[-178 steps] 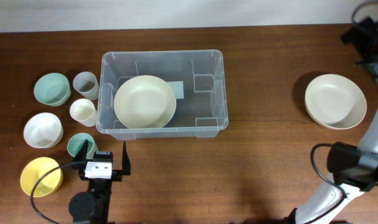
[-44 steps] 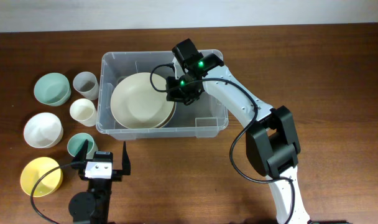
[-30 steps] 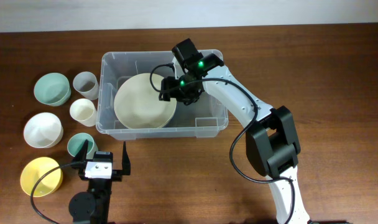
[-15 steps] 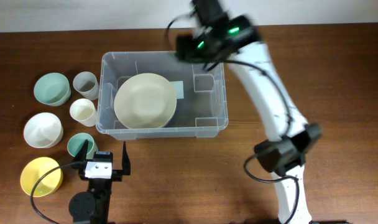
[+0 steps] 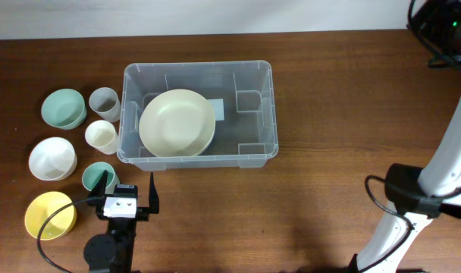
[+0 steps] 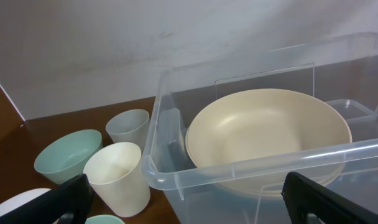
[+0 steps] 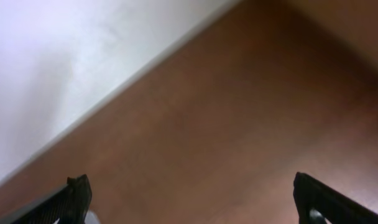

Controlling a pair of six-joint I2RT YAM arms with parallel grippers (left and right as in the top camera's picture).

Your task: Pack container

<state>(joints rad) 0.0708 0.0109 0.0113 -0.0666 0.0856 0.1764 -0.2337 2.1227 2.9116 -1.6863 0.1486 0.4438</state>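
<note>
**A:** What sits at the left of the wooden table (image 5: 329,152)?

**B:** Seen from above, there is a cluster of loose dishes. A mint-green bowl (image 5: 64,108), a white bowl (image 5: 52,158) and a yellow bowl (image 5: 50,215) line the far left. A grey cup (image 5: 104,101), a cream cup (image 5: 101,136) and a small teal cup (image 5: 98,177) stand just beside the bin. The left gripper (image 5: 127,191) is at the near edge, close by the teal cup, its jaws apart.

**A:** And the container?

**B:** The container (image 5: 196,66), a large clear bin, stands left of the table's centre, open at the top. A wide cream dish (image 5: 177,123) lies in its left half, next to a white label (image 5: 219,111) on the base.

**A:** And on the right?

**B:** The right arm (image 5: 458,152) rises along the right edge toward the far corner, well apart from the bin. Its wrist camera shows the right gripper (image 7: 192,202) with jaws wide apart over brown wood, beside a white wall (image 7: 52,62)
</note>
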